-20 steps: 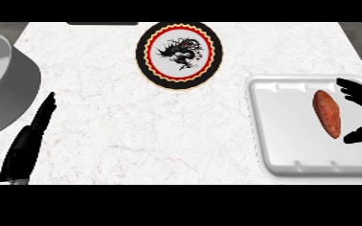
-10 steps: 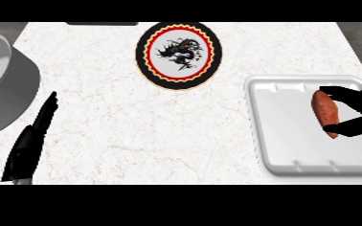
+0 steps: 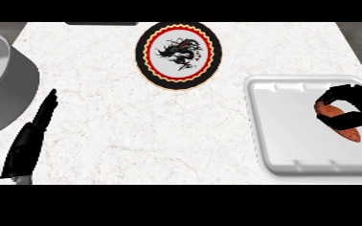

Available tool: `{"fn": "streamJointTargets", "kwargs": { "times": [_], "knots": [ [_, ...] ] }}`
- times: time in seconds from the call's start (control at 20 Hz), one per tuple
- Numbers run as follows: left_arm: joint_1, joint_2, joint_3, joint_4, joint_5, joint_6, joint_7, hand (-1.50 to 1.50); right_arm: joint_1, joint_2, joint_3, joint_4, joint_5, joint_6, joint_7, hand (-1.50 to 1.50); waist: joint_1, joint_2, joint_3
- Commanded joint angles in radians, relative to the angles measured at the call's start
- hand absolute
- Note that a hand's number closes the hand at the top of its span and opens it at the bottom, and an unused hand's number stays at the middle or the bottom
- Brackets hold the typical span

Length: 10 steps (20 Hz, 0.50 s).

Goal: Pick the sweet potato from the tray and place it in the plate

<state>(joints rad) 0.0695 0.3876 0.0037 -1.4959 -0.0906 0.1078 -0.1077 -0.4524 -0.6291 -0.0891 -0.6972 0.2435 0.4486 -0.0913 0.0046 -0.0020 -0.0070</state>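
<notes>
Grasp step: right hand (image 3: 342, 106) curled around the sweet potato (image 3: 339, 118) in the white tray (image 3: 283, 124).
Lift vertically to pass the tray rim, then traverse to the plate (image 3: 178, 55). Left hand (image 3: 32, 136) rests at the counter's left edge, fingers straight.

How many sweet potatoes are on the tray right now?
1. The sweet potato lies at the right side of the white tray, with the right hand curled round it. The hand covers part of the tray, so something small could be hidden beneath.

Speckled matt marble-look counter (image 3: 106, 124), smooth glossy white tray (image 3: 283, 124), glazed plate (image 3: 145, 52).
</notes>
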Motion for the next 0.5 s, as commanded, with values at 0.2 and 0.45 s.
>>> {"fn": "streamJointTargets", "kwargs": {
  "times": [0.2, 0.45],
  "knots": [
    [-0.035, 0.012, -0.004, 0.035, 0.004, -0.043, -0.029, 0.0, -0.248, 0.005, 0.196, 0.014, 0.33, -0.267, 0.18, 1.5, 0.071, 0.021, 0.007],
    [-0.043, -0.016, -0.008, 0.043, -0.024, -0.007, -0.028, 0.0, -0.331, 0.037, 0.189, 0.155, 0.428, -0.479, 0.145, 1.5, 0.047, 0.019, 0.009]
  ]
}}
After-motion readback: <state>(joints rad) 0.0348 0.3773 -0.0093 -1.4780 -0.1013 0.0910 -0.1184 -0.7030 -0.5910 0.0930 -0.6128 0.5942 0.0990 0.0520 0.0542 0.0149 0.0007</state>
